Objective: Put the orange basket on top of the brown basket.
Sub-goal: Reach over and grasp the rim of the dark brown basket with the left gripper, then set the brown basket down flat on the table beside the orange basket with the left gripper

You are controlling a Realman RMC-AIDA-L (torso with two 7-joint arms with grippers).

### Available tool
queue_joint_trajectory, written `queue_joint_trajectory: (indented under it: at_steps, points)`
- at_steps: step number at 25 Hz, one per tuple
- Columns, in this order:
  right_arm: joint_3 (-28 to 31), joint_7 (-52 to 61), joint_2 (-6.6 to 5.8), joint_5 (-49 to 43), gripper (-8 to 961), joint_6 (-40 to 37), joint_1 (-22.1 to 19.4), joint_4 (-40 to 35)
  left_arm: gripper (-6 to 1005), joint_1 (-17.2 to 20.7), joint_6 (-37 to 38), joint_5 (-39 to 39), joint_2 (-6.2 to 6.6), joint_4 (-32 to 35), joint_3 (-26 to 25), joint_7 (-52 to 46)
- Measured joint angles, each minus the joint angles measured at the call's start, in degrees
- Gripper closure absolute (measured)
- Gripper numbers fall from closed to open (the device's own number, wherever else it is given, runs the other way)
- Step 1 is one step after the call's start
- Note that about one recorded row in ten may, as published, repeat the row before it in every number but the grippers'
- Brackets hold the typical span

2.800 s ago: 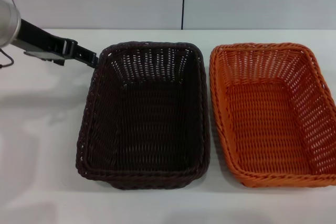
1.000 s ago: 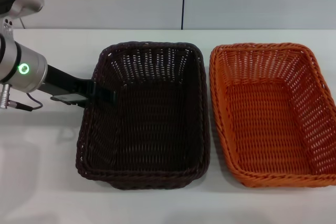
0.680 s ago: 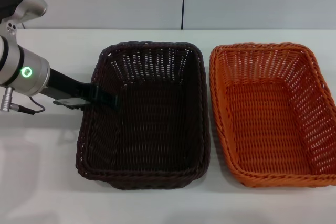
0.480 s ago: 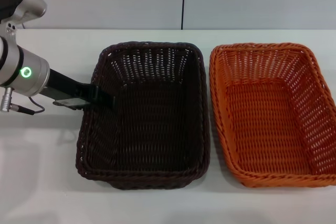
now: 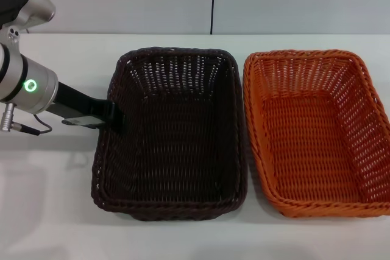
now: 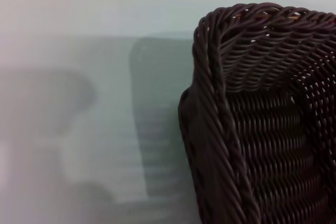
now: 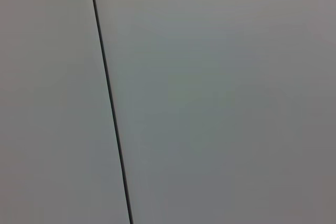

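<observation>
The brown basket [image 5: 172,53] stands on the white table, left of centre. The orange basket [image 5: 303,54] stands right beside it on the table, with a narrow gap between them; both are empty. My left gripper [image 5: 117,117] reaches in from the left and is at the middle of the brown basket's left rim, closed on that rim. The left wrist view shows the brown basket's braided rim and corner [image 6: 220,129] very close. My right gripper is out of view; its wrist view shows only a wall.
The white table [image 5: 49,181] runs to a pale wall with a dark vertical seam [image 5: 212,1] behind the baskets. My left arm's silver body with a green light [image 5: 27,84] hangs over the table's left side.
My left gripper came down along the brown basket's left rim from its far corner to its middle. Its inner finger drew back to the rim, and the basket shifted slightly right.
</observation>
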Motion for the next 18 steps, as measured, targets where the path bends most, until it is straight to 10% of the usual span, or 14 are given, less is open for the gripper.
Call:
queue_joint_trajectory:
  at_steps: [18]
  points:
    - [0.2, 0.0, -0.12, 0.0, 239, 0.8, 0.0, 0.0, 790, 0.0, -3.6, -5.8, 1.38, -3.6, -5.4, 4.6]
